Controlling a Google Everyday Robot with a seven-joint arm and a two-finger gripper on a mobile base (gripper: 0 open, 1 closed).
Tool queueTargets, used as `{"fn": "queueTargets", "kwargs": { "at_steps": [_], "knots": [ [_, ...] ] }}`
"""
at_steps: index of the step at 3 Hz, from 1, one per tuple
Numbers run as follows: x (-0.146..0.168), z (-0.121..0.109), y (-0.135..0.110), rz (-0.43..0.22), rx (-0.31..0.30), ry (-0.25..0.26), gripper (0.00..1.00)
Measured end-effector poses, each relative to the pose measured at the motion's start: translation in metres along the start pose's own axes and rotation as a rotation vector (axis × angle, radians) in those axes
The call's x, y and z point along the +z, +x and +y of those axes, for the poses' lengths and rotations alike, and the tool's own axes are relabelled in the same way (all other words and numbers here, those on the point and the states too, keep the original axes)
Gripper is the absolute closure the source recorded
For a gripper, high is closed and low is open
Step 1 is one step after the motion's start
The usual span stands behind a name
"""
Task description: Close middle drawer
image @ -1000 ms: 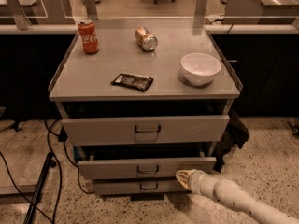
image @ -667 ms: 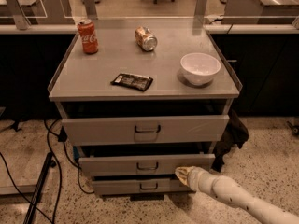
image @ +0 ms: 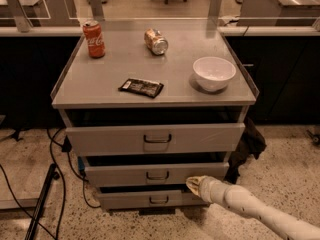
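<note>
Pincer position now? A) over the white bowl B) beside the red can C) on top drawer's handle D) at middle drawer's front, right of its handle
D: the pincer sits at the lower edge of the middle drawer front, right of its loop handle.

Lighting: warm, dim, from overhead.
Worktop (image: 100, 81): soft sheen, pale glare towards its far edge.
Bowl (image: 214, 73): brightest item, casts a short shadow on the worktop.
Below the worktop: a dark band above each drawer front, middle drawer (image: 115, 175) included.
My end effector (image: 194, 184): pale, evenly lit, below the worktop's right front, at the middle drawer's lower edge.
</note>
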State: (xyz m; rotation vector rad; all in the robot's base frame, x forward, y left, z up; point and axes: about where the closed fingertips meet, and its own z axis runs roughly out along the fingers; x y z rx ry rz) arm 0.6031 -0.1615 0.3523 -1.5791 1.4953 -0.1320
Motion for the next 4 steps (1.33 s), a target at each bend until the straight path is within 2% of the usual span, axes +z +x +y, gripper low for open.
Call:
{"fn": "queueTargets", "kwargs": {
  "at_steps": [1,2,3,4],
  "knots": [
    [0.000,0.004,-0.001,0.003,-0.010,-0.037,1.00],
    [-0.022,0.023,-0.007,-0.016,0.007,-0.137,1.00],
    [-0.060,0.061,-0.018,-0.048,0.052,-0.274,1.00],
    [-0.106,0.105,-0.043,-0.089,0.131,-0.447,1.00]
  ]
}}
